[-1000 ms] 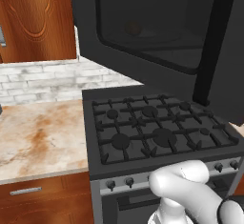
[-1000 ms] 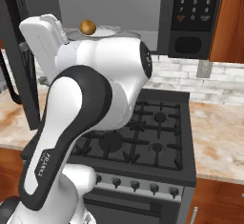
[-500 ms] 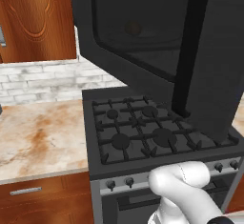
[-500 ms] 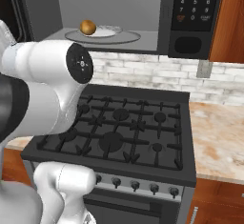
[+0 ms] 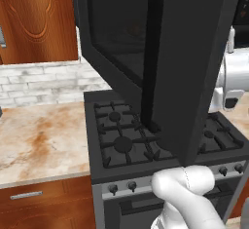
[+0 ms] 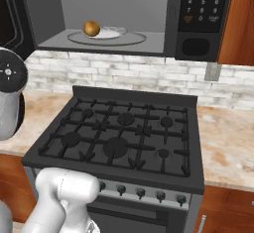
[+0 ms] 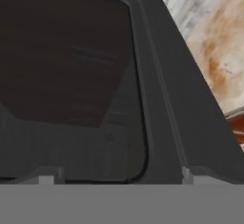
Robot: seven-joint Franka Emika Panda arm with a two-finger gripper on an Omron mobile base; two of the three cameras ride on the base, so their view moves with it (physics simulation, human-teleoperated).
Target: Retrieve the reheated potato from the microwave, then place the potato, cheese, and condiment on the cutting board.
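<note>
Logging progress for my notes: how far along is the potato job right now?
Done: the microwave door stands swung open. In hand: nothing; the potato sits on the turntable inside. Left: taking it out, then placing potato, cheese and condiment on the cutting board.

The microwave (image 6: 198, 24) has a matt black plastic-looking case, a smooth grey interior and a glossy glass turntable (image 6: 106, 37) bearing a dull, rough-skinned potato (image 6: 91, 28); its door (image 5: 160, 52) shows a dark glossy window. The stove (image 6: 124, 138) is matt black with cast-metal grates, beside a polished marble-like counter (image 5: 41, 135), whitish rough brick wall (image 6: 124, 71) and varnished reddish wood cabinets (image 5: 36, 21)
</note>
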